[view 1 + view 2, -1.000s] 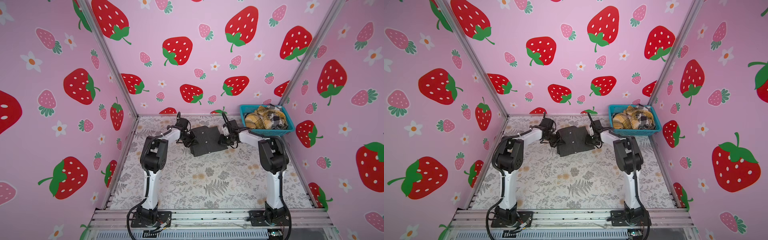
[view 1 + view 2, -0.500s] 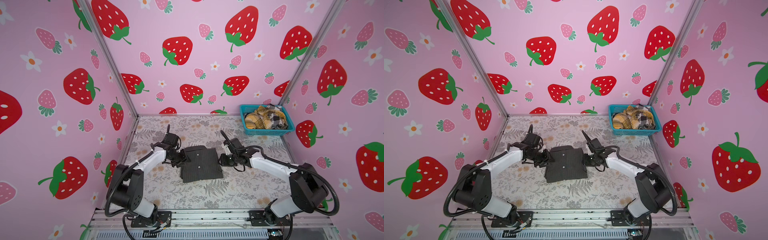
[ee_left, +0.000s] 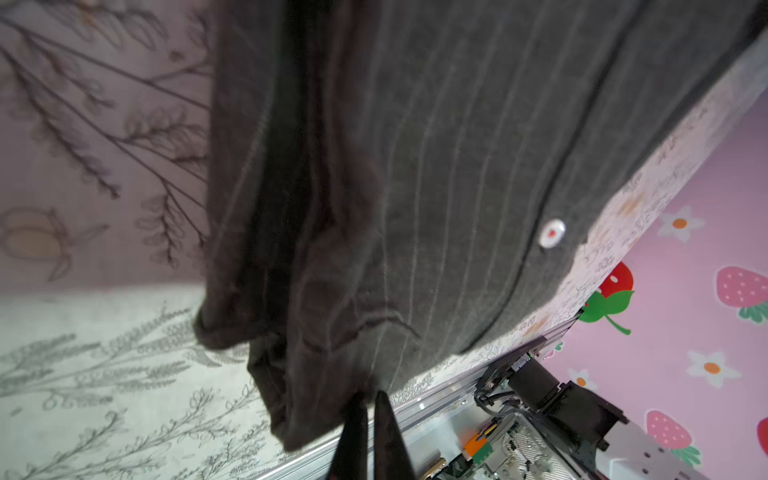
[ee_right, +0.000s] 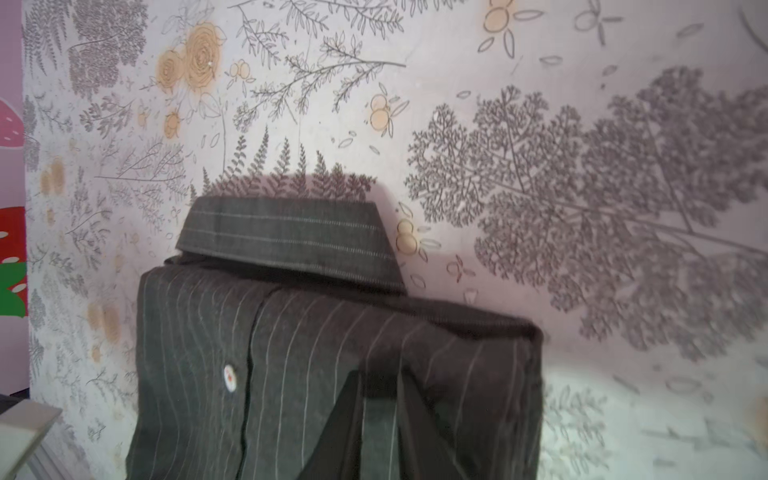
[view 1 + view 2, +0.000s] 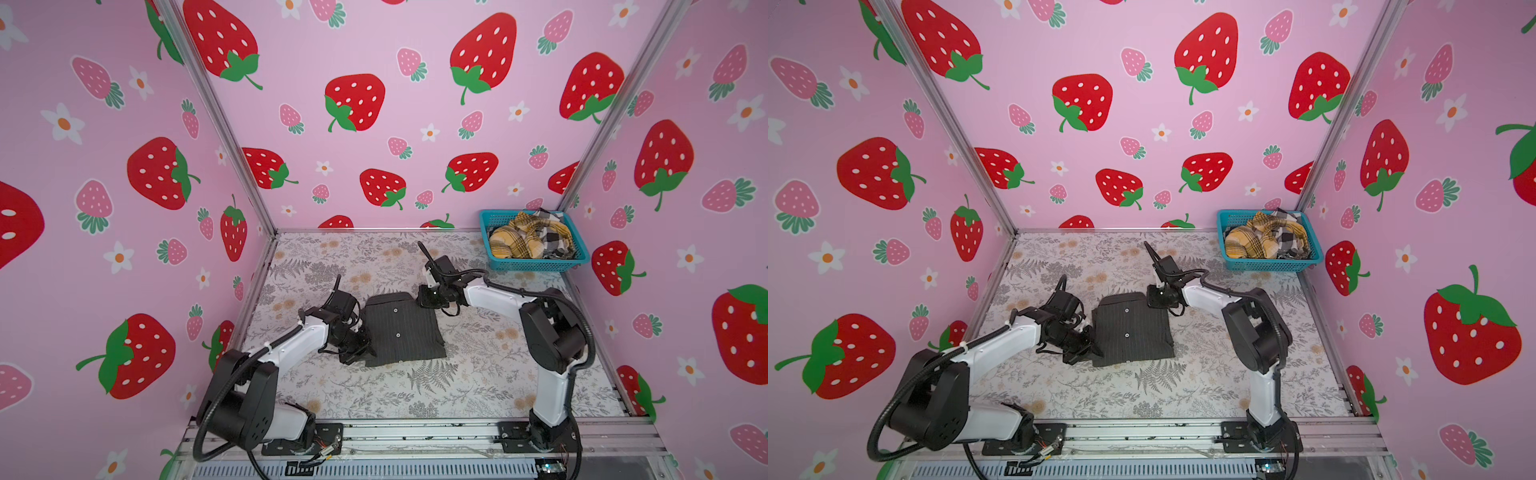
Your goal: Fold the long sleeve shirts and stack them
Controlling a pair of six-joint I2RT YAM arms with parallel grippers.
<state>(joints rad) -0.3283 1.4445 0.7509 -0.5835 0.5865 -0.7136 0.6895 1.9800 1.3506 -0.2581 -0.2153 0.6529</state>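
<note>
Shirt: the charcoal pinstriped shirt [image 5: 401, 328] [image 5: 1131, 328] lies folded into a rough rectangle mid-bench, between the two arms, with its placket up (two pale buttons show in both top views).
Collar: the collar [image 4: 286, 237] lies flat at the shirt's end toward the back wall.
Button: one pale button [image 3: 552, 233] [image 4: 229, 377] sits right beside the placket seam.
Left fingers: the left fingers [image 5: 360, 353] [image 5: 1089, 354] are at the shirt's near left corner. In the left wrist view [image 3: 353, 436] they are pressed together, tips against the cloth's edge. I cannot tell if any cloth is caught between them.
Right fingers: the right fingers [image 5: 424, 297] [image 5: 1152, 297] are at the shirt's far right corner, beside the collar. In the right wrist view [image 4: 345, 419] they stand a little apart over the striped cloth (whether they pinch it I cannot tell).
Basket: a teal basket [image 5: 536, 264] [image 5: 1271, 264] sits in the bench's far right corner, well apart from the folded shirt.
In the basket: a yellow plaid shirt [image 5: 519, 241] and a check shirt [image 5: 555, 239] lie crumpled together, heaped above the rim.
Bench: the bench [image 5: 374, 395] has a floral printed cover.
</note>
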